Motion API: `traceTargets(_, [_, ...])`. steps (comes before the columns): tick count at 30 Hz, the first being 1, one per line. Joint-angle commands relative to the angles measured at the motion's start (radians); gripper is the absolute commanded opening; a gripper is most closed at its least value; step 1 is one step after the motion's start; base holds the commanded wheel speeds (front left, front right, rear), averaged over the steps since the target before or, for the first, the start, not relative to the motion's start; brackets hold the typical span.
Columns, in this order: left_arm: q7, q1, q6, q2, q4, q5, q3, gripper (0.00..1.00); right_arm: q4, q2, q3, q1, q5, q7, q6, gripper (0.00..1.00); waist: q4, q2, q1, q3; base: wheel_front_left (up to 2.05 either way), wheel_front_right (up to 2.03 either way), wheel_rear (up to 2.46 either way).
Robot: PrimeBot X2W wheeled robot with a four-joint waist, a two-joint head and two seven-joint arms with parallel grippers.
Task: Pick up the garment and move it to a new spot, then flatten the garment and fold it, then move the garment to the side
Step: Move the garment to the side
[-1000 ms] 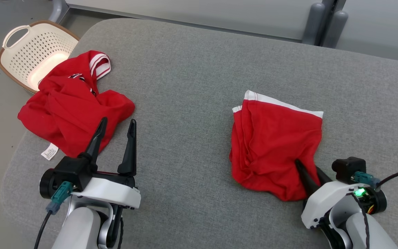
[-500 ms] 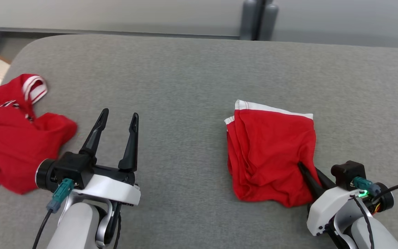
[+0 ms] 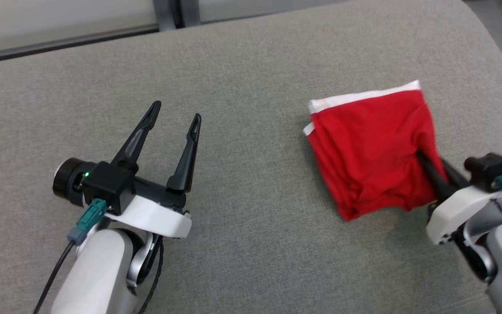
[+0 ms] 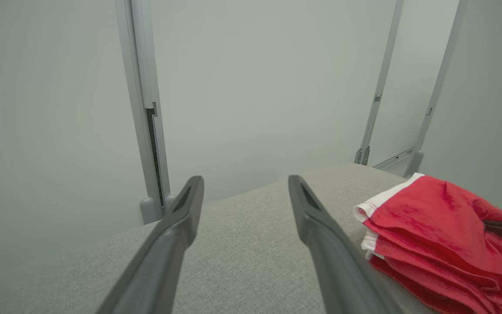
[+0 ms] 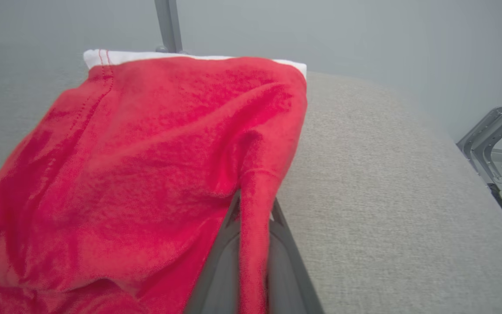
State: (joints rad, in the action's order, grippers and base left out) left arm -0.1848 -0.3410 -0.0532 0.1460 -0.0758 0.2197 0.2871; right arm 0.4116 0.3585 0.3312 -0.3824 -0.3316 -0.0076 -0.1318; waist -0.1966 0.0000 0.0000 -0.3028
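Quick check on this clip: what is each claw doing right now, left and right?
Left claw: open, holding nothing.
Right claw: shut on the near edge of the folded red cloth garment with a white band.

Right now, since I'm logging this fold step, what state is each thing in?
red garment, folded in layers, lying on the grey cushion, near edge pinched
right gripper, shut on the red garment
left gripper, open, holding nothing

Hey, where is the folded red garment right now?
In the head view the red garment lies on the right of the grey cushion, its near edge pinched by the right gripper.
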Motion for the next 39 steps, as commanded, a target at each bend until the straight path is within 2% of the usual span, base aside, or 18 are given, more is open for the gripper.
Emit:
traceTargets(1, [0.003, -0.021, -0.006, 0.007, 0.005, -0.008, 0.001, 1.0, 0.009, 0.017, -0.01, -0.027, -0.005, -0.007, 0.002, 0.0, -0.043, 0.0, 0.0, -0.071, 0.0, 0.0, 0.0])
traceTargets(8, [0.03, -0.123, -0.029, -0.006, 0.062, -0.035, 0.066, 1.0, 0.123, 0.211, -0.095, -0.154, -0.029, -0.053, 0.002, 0.0, -0.013, 0.0, 0.0, -0.198, 0.0, 0.0, 0.0])
traceTargets(11, [0.036, -0.158, -0.035, -0.01, 0.08, -0.046, 0.093, 1.0, 0.167, 0.269, -0.111, -0.186, -0.042, -0.073, 0.002, 0.0, 0.003, 0.0, 0.0, -0.24, 0.0, 0.0, 0.0])
traceTargets(14, [0.038, -0.184, -0.039, -0.013, 0.088, -0.052, 0.105, 1.0, 0.214, 0.289, -0.123, -0.223, -0.059, -0.092, 0.002, 0.0, 0.01, 0.0, 0.0, -0.27, 0.0, 0.0, 0.0])
traceTargets(15, [0.035, -0.189, -0.041, -0.013, 0.088, -0.052, 0.108, 1.0, 0.229, 0.282, -0.122, -0.227, -0.076, -0.095, 0.002, 0.29, 0.013, 0.0, 0.0, -0.275, 0.0, 0.0, 0.0])
traceTargets(16, [0.035, -0.191, -0.041, -0.012, 0.088, -0.053, 0.109, 1.0, 0.245, 0.281, -0.12, -0.235, -0.077, -0.105, 0.002, 0.82, 0.014, 0.0, 0.0, -0.279, 0.0, 0.0, 0.0])
traceTargets(17, [0.035, -0.193, -0.041, -0.011, 0.086, -0.051, 0.109, 1.0, 0.265, 0.283, -0.125, -0.245, -0.076, -0.116, 0.002, 1.0, 0.013, 0.0, 0.0, -0.282, 0.0, 0.0, 0.0])
traceTargets(22, [0.03, -0.173, -0.027, 0.002, 0.071, -0.039, 0.096, 1.0, 0.371, 0.255, -0.178, -0.239, -0.051, -0.201, 0.002, 1.0, -0.005, 0.0, 0.0, -0.263, 0.0, 0.0, 0.0])
traceTargets(27, [0.02, -0.117, -0.003, 0.022, 0.049, -0.016, 0.065, 1.0, 0.386, 0.177, -0.251, -0.17, -0.044, -0.253, 0.002, 1.0, -0.033, 0.0, 0.0, -0.197, 0.0, 0.0, 0.0])
traceTargets(30, [0.009, -0.066, 0.016, 0.028, 0.037, 0.004, 0.04, 1.0, 0.316, 0.122, -0.285, -0.108, -0.034, -0.258, 0.002, 1.0, -0.048, 0.0, 0.0, -0.144, 0.0, 0.0, 0.0])
traceTargets(31, [0.002, -0.03, 0.031, 0.033, 0.028, 0.021, 0.021, 1.0, 0.24, 0.08, -0.308, -0.054, -0.014, -0.258, 0.002, 1.0, -0.055, 0.0, 0.0, -0.106, 0.0, 0.0, 0.0])
traceTargets(32, [0.002, -0.03, 0.031, 0.033, 0.028, 0.021, 0.021, 1.0, 0.24, 0.08, -0.308, -0.054, -0.014, -0.258, 0.002, 1.0, -0.055, 0.0, 0.0, -0.106, 0.0, 0.0, 0.0])
traceTargets(34, [-0.005, 0.007, 0.048, 0.038, 0.021, 0.03, 0.004, 1.0, 0.162, 0.037, -0.322, 0.004, 0.006, -0.258, 0.002, 1.0, -0.056, 0.0, 0.0, -0.068, 0.0, 0.0, 0.0])
traceTargets(39, [-0.021, 0.09, 0.087, 0.031, 0.015, 0.061, -0.031, 1.0, -0.015, -0.057, -0.327, 0.129, 0.065, -0.255, 0.002, 1.0, -0.028, 0.0, 0.0, 0.021, 0.0, 0.0, 0.0])
